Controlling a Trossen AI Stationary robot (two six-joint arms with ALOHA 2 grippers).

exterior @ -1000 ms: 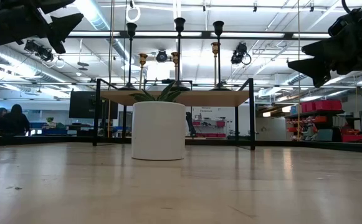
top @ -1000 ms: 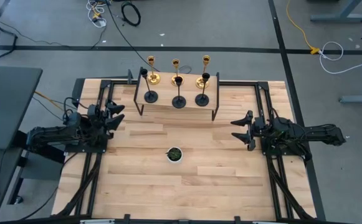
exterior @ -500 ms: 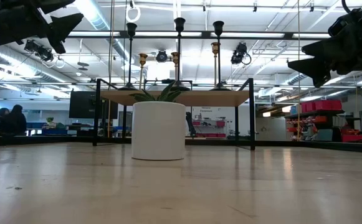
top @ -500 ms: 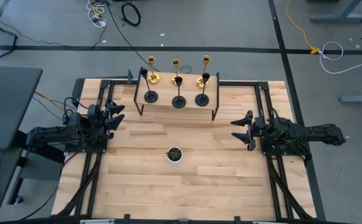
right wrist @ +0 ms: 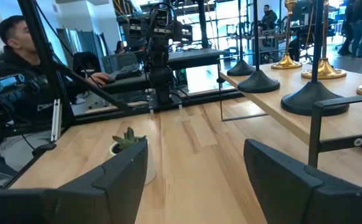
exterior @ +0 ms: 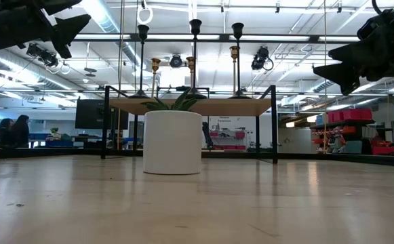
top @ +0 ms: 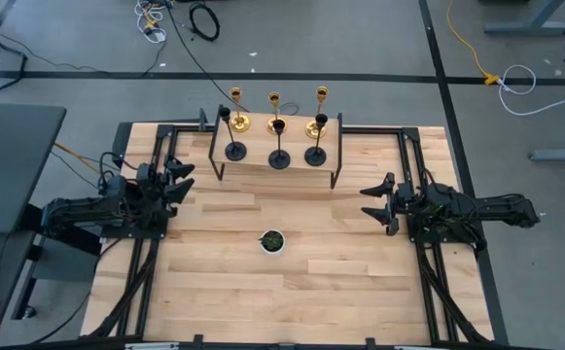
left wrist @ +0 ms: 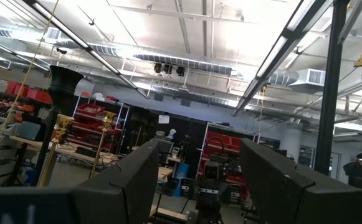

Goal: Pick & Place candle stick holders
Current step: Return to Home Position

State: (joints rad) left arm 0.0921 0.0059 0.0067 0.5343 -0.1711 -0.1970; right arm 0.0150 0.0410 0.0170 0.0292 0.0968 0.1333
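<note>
Nothing has moved: your left tool [top: 185, 178] and right tool [top: 370, 201] stay released, empty, at the table's [top: 292, 292] sides; six slim gold and black candle stick holders [top: 278, 136] stand upright on the wooden shelf [top: 258, 161] ahead, midway between them.

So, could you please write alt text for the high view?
Six candle stick holders stand on a shelf at the table's far edge, three gold behind three black. A potted plant sits mid-table; the left arm and right arm wait alongside, jaws open.

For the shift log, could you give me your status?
Left claw and right claw open, empty. Six candle holders upright on shelf. White pot mid-table, clear of both.
</note>
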